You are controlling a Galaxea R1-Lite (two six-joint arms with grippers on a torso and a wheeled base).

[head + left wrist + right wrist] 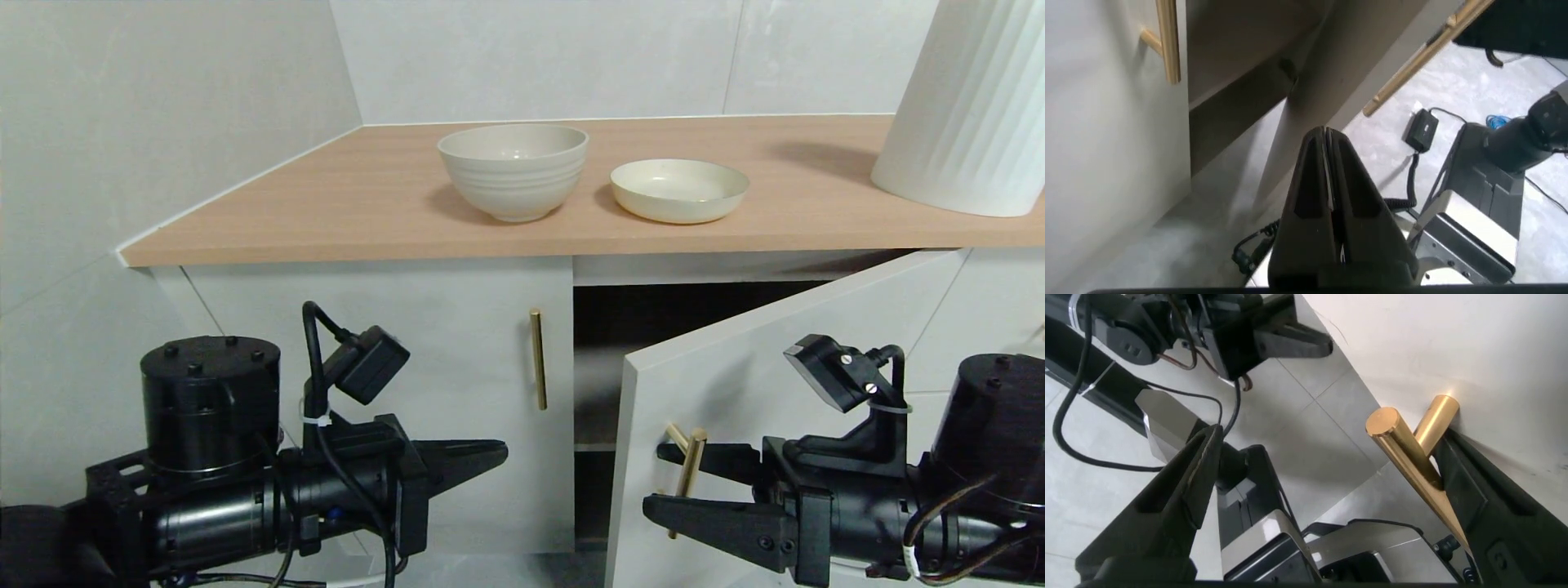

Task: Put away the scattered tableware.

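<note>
Pale tiled walls are backing a wooden counter [326, 212] where the scattered tableware is sitting: a deep bowl [514, 170] with ribbed sides and, just beside it toward the robot's right, a shallow dish [679, 189], the two apart and both upright. A tall white ribbed vessel [967, 106] is standing at the counter's far right. Both pieces are looking like glazed ceramic, so they are probably going to handle as stiff, smooth, slippery and breakable, the bowl likely being the heavier. The rim is offering the best hold, with one finger inside the wall and one outside, though the dish's low flared edge is giving less to bite on. Below the counter, the right cabinet door [735, 367] is hanging open on a dark cupboard. The right pincer [657, 480] is sitting level at the door, its fingers spread apart and straddling the brass handle [688, 465] without closing on it, one finger resting against the bar. The left pincer [490, 453] is hovering low in front of the closed door [408, 343], forearm level, its fingers pressed together on nothing.
</note>
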